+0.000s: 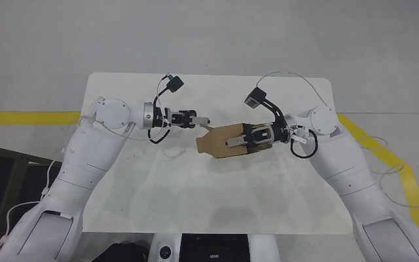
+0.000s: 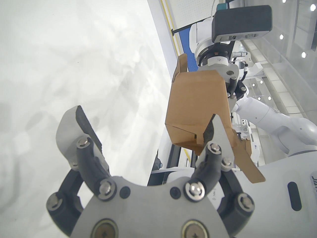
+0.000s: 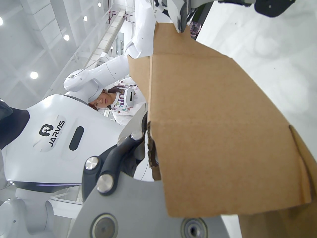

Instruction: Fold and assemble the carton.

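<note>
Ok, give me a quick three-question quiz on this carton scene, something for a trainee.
1. True or false: the left pincer is shut.
2. Which holds the carton? A) left pincer B) right pincer C) neither
3. Fill in: the carton is ___ in colour.
Key: 1 false; 2 B; 3 brown.
</note>
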